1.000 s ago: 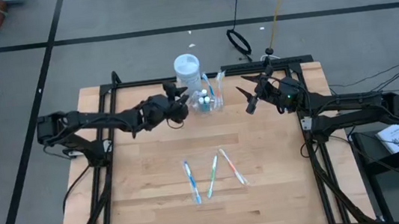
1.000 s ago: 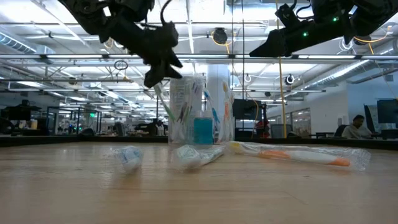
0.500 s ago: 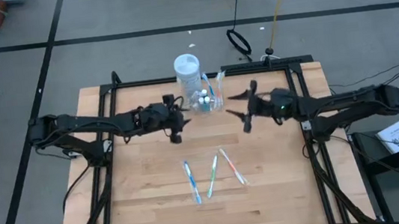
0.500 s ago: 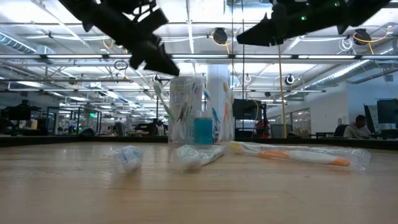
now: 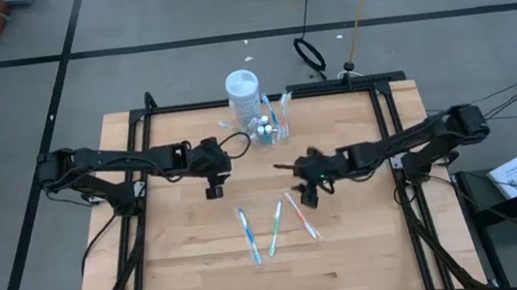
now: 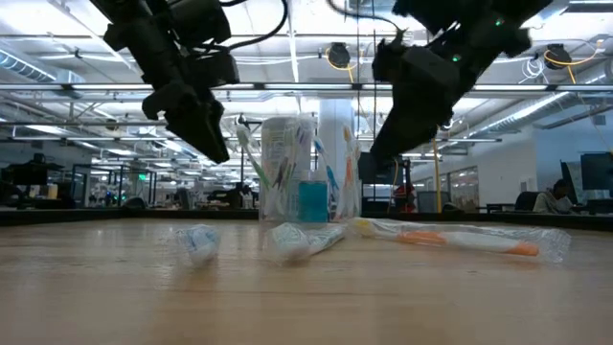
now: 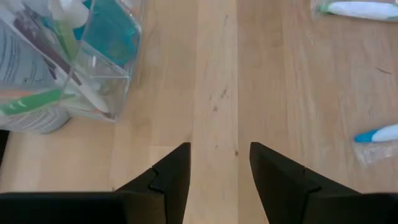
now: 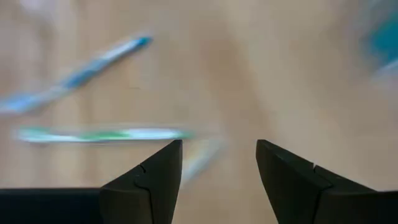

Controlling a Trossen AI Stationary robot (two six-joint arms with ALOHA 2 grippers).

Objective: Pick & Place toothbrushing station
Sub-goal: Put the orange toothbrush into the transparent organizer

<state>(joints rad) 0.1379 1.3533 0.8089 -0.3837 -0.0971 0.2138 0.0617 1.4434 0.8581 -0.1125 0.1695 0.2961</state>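
Note:
A small clear cup [image 5: 268, 130] with teal tubes and toothbrushes stands at the table's far middle, next to a taller clear jar with a white lid [image 5: 243, 90]. Three wrapped toothbrushes lie flat on the table: a blue one [image 5: 249, 234], a green one [image 5: 275, 228] and an orange one [image 5: 302, 216]. My left gripper [image 5: 213, 188] is open and empty, near-left of the cup; the cup also shows in the left wrist view [image 7: 93, 56]. My right gripper [image 5: 304, 198] is open and empty, above the far end of the orange toothbrush.
Black frame rails [image 5: 141, 139] run along the table's left, right and far sides. Bare wood [image 5: 195, 269] lies at the near left and near right of the three toothbrushes.
My left gripper has drawn back from the cup toward the table's near-left and come lower. My right gripper has swung from the far right toward the table's middle and down, over the three lying toothbrushes. The cup and toothbrushes have not moved.

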